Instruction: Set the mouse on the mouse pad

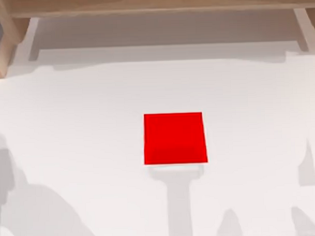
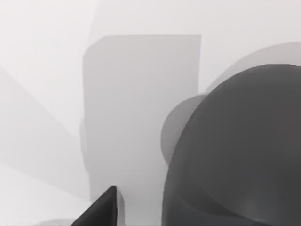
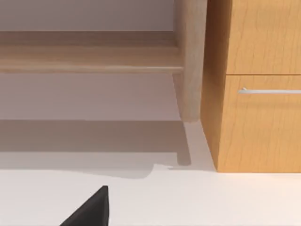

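The mouse pad (image 1: 175, 138) lies flat near the middle of the white bench (image 1: 70, 126) in the top view, a plain bright red square with no markings, its sides running square with the bench's own sides; its near strip is a shade darker, under shadow; bare white surface lies on every side of it, wide to the left and to the right, with a broad band between its far side and the wooden frame (image 1: 153, 1) that runs along the far edge of the bench; grey shadows fall across the near part of the bench, one straight band reaching up to the pad's near side. In the left wrist view the mouse (image 2: 240, 150) sits very close to the camera on the white surface; what shows of it is a large, smooth, dark grey rounded dome, with a paler grey rounded patch at its side that could be its lighter part or a shadow; its long axis and the way it points cannot be told from this. A black finger (image 2: 101, 209) of the left gripper stands just beside the mouse, with a gap showing between them; whether this gripper is released or clenched I cannot tell. In the right wrist view a black finger (image 3: 91, 209) of the right gripper hangs over bare white bench, facing a wooden cabinet (image 3: 256, 84) with a metal drawer handle (image 3: 270, 91) and a pale wooden leg (image 3: 190, 61); its state I cannot tell either.
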Robot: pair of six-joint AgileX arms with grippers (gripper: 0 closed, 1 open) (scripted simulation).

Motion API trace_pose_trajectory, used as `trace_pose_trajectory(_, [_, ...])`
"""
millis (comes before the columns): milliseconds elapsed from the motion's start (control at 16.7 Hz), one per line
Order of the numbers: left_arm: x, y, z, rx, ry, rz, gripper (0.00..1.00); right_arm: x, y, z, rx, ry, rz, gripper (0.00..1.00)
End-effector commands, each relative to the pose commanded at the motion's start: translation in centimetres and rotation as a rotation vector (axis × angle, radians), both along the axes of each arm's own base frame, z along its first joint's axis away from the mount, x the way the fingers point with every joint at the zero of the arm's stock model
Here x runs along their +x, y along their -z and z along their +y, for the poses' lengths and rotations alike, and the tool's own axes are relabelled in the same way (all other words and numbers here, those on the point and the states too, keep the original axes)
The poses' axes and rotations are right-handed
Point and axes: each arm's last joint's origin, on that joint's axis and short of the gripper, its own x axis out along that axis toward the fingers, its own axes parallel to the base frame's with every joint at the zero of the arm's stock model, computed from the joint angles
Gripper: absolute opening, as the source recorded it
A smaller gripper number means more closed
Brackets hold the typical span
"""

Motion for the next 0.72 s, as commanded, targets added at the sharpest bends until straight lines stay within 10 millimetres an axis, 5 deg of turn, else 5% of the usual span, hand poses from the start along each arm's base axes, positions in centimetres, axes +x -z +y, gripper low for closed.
trace_pose_trajectory(300, [-0.11,0.53,-0.05,-0.001,0.000,0.003,1.00,0.00,0.00,0.00,0.000,0.000,0.000,1.00])
trace_pose_trajectory(720, [-0.11,0.53,-0.05,-0.001,0.000,0.003,0.47,0.00,0.00,0.00,0.000,0.000,0.000,1.00])
